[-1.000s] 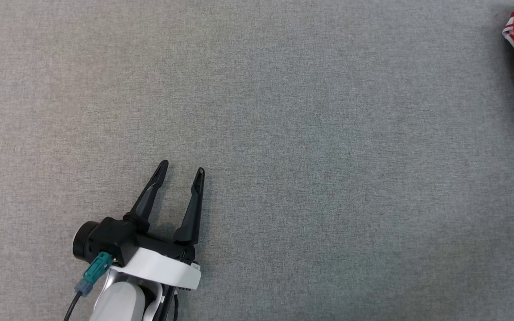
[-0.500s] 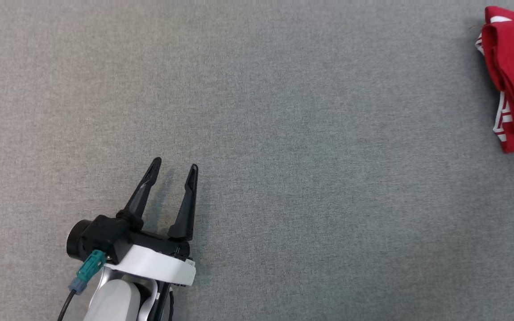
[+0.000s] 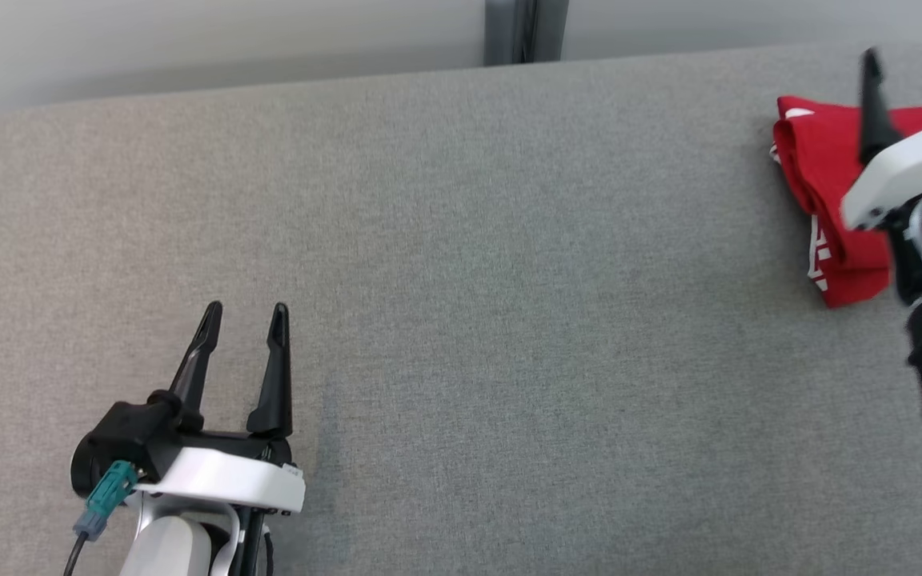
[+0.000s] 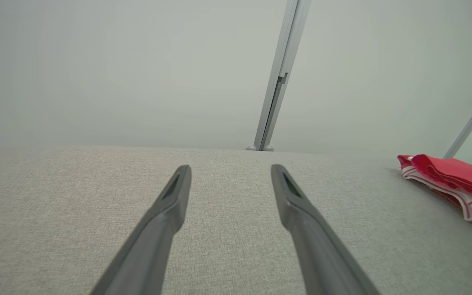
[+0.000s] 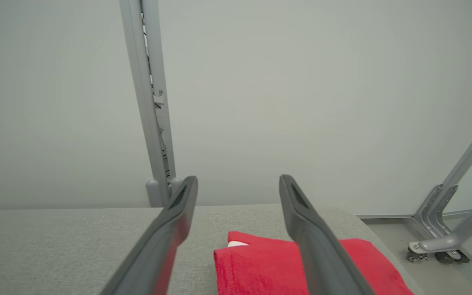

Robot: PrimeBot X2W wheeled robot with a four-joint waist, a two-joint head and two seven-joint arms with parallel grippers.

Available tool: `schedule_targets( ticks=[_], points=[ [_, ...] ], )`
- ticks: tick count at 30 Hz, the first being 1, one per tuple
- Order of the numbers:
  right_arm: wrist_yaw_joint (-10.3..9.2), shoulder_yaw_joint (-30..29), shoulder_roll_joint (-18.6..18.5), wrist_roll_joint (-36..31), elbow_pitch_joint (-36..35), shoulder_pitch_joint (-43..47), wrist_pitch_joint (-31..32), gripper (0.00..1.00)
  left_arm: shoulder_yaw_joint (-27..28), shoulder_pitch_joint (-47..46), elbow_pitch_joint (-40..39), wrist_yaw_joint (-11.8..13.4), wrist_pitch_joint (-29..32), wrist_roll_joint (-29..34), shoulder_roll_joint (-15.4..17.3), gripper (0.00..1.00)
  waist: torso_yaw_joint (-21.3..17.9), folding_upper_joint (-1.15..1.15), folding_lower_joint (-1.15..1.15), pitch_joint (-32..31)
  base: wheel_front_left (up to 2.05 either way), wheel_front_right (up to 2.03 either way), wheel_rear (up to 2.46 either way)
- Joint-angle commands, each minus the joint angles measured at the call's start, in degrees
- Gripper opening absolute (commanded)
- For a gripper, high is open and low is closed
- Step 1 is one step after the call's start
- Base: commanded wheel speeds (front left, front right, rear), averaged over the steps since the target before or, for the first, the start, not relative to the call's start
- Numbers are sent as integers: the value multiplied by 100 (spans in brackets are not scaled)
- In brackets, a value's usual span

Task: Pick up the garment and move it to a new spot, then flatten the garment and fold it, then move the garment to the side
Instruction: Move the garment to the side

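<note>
The garment (image 3: 821,172) is a red cloth with white stripes, folded into a compact stack near the far right corner of the grey table (image 3: 509,280). It also lies at the right in the left wrist view (image 4: 453,184) and below the fingers in the right wrist view (image 5: 260,266). My right gripper (image 3: 909,68) hovers over the garment, open, with nothing between its fingers. My left gripper (image 3: 245,314) stands open and empty at the near left of the table, far from the garment.
The table's far edge (image 3: 269,80) runs along the top, with a pale wall and a grey upright post (image 3: 523,30) behind it. Beyond the table's right end, metal frame legs on castors (image 5: 436,246) stand on the floor.
The head camera has tilted up and turned right, so the table's far edge and wall now show. The right gripper has come into view above the garment. The left gripper stays open.
</note>
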Motion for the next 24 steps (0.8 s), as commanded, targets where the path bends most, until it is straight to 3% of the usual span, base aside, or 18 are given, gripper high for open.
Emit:
schedule_targets(
  ticks=[1,11,24],
  points=[
    [1,282,133,286,-202,331,-38,100,80,107,30,49,-9,-55,19,100,-24,0,0,-282,0,0,0],
    [1,1196,481,1493,-1671,2197,-61,100,247,443,91,230,-9,-185,13,100,141,0,0,-740,0,0,0],
    [1,855,882,1236,-3484,4197,-62,100,237,799,349,532,-9,-50,12,100,283,0,0,-999,0,0,0]
  ],
)
